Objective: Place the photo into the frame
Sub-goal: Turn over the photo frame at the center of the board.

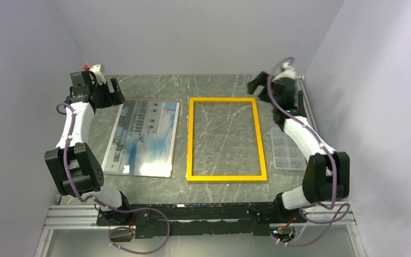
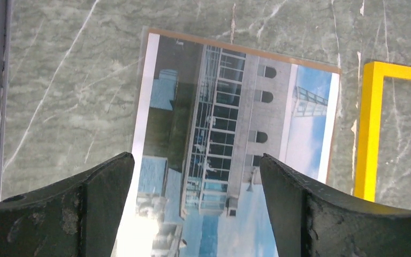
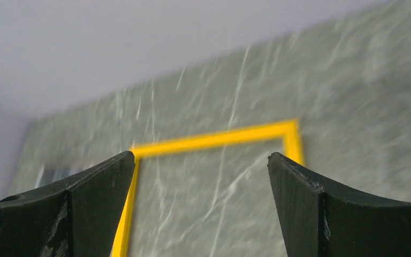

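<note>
- Lying flat on the table (image 1: 219, 85), the photo (image 1: 144, 136) sits just left of the frame (image 1: 226, 176), apart;
- left hand (image 2: 197, 166) released above the photo;
- right hand (image 3: 200, 160) released; its blurred view crops the frame.

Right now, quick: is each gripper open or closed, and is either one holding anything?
Left gripper: open, holding nothing, pointed at the photo.
Right gripper: open, holding nothing, pointed at the frame.
</note>
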{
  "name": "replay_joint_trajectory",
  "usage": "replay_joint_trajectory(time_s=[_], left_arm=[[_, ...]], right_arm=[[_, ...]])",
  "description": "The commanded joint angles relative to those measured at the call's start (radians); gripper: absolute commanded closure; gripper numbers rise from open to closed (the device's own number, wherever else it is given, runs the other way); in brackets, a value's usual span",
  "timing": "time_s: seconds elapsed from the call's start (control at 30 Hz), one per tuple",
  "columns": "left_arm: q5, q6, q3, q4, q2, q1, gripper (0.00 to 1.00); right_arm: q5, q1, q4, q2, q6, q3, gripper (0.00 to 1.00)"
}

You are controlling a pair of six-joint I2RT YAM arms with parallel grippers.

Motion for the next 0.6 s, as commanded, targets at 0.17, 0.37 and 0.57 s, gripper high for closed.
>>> replay_joint_trajectory(time_s=[0.17,0.37,0.57], left_arm=[[0.003,0.035,0.093,-0.293,-0.019,0.018,0.06],[-0.014,0.051,0.069,-0.321,-0.032,0.046,0.05],[-0.04,0.094,0.081,-0.361,-0.027,0.064,0.05]], right_arm=[[0.294,0.508,-0.524,0.256,0.018,0.308,0.0],[0.48,0.725,-0.714,0.481,0.071,0.505,0.0],[0.521,0.836,-0.797,0.639,0.114,0.633,0.04]])
